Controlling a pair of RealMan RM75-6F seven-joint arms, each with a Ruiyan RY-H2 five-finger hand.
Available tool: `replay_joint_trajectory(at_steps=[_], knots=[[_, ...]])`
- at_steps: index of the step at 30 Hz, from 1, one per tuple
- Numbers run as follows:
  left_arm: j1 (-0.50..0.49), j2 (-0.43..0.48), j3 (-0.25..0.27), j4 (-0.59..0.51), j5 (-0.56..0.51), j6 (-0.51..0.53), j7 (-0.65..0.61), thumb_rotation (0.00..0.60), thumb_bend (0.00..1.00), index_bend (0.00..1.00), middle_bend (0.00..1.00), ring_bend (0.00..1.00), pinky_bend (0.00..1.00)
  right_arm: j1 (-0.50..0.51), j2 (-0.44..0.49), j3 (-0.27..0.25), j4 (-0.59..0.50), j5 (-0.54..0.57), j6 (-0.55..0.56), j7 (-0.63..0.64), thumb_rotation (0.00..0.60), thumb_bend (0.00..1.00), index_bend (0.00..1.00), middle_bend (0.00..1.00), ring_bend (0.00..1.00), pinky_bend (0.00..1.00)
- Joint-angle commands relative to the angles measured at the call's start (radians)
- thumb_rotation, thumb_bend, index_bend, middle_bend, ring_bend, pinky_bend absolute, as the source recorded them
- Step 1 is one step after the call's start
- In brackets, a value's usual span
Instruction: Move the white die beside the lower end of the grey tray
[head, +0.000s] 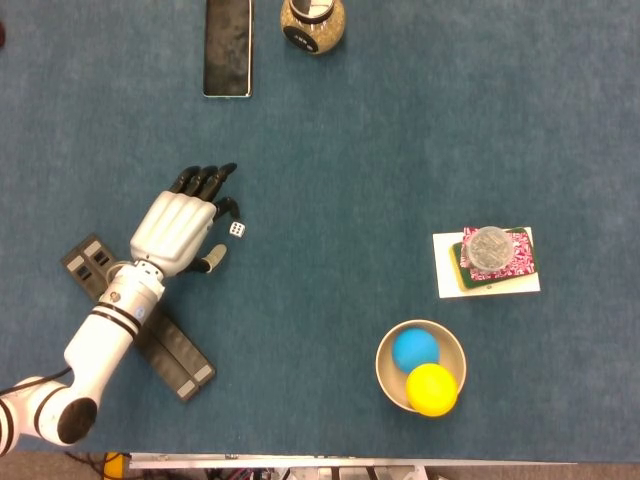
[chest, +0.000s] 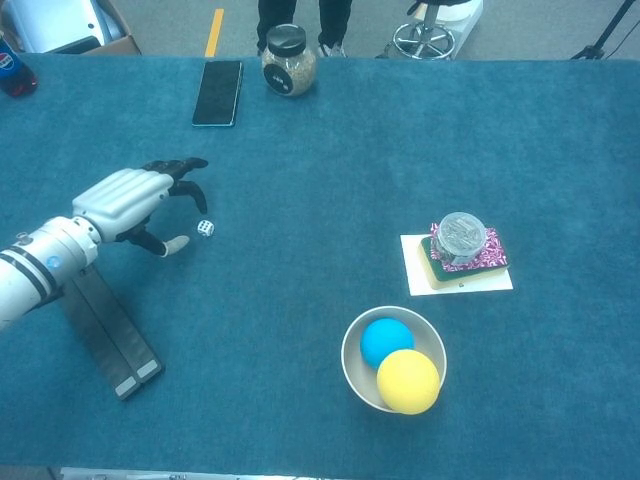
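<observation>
The left hand (head: 182, 228) hovers over the blue table (head: 380, 150) with its fingers spread and gently curled, gripping nothing. The white die (head: 236, 230) lies on the cloth just on the near side of the dark index fingertip; whether a fingertip touches it cannot be told from either view. The thumb (head: 213, 262) points out below the die, apart from it. The grey tray (head: 170, 345) lies on a slant at the near left, and the forearm covers its middle, so only its far end and near end show. The die sits well apart from the tray's near end.

The right hand shows in neither view.

At the far edge the jar (head: 312, 22) is cut off by the head view's frame, beside a dark phone (head: 228, 46). To the right a bowl (head: 390, 375) holds a blue ball (head: 414, 348) and a yellow ball (head: 432, 389).
</observation>
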Motion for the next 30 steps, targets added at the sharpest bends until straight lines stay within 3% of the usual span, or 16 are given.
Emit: replay_joint_trajectory(at_steps=[1,30], knots=[[-0.007,-0.017,0.003,0.023,0.006,0.001,-0.011,0.6,0.34,0.34,0.0,0.0,0.05,-0.001,0.001,-0.001,0.0,0.001,0.001,0.0,0.6,0.0,0.55,0.37,0.34,0.49],[-0.048,-0.105,-0.004,0.138,-0.001,-0.025,-0.088,0.6,0.34,0.39,0.0,0.0,0.05,-0.014,0.005,-0.008,0.012,0.02,0.004,0.014,0.6,0.0,0.55,0.37,0.34,0.49]])
